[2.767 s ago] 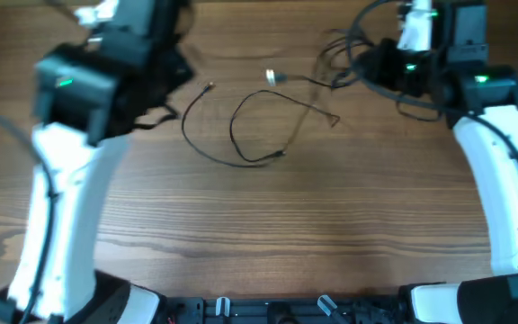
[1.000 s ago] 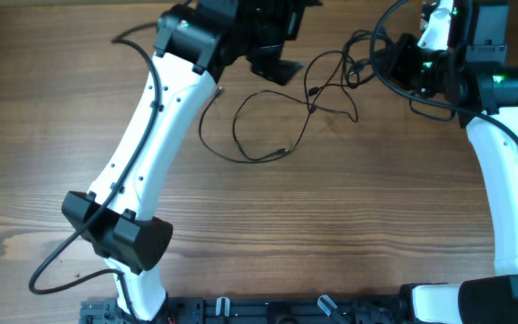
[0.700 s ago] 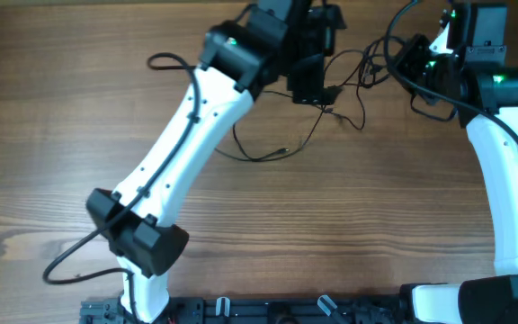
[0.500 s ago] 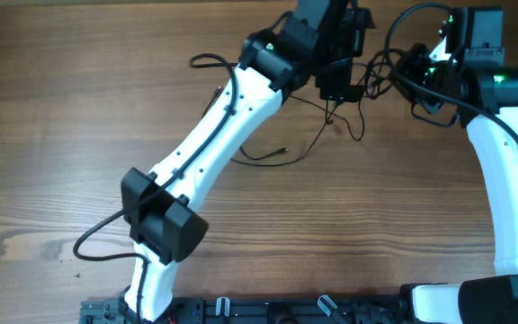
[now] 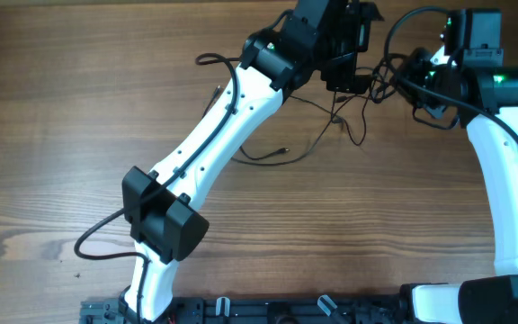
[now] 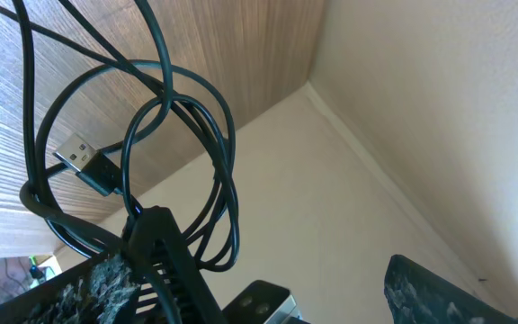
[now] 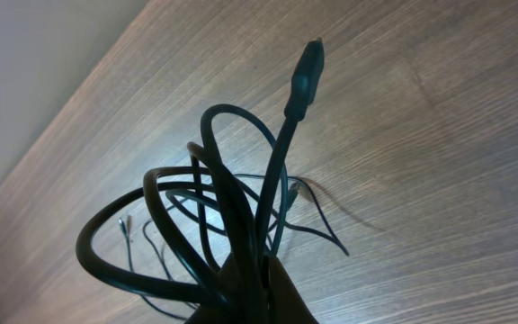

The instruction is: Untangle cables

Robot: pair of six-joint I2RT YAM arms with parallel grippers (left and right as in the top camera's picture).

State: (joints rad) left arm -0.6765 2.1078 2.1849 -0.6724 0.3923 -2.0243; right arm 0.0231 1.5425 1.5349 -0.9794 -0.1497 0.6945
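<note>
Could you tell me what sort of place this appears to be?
Probably a robotics lab workbench: a wood-grain table, two white robot arms based at its near edge, a tangle of dark cables, and a plain beige wall beyond the table edge.

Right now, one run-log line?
left gripper open at cable bundle | right gripper shut on cable bundle | thin cable on table
</note>
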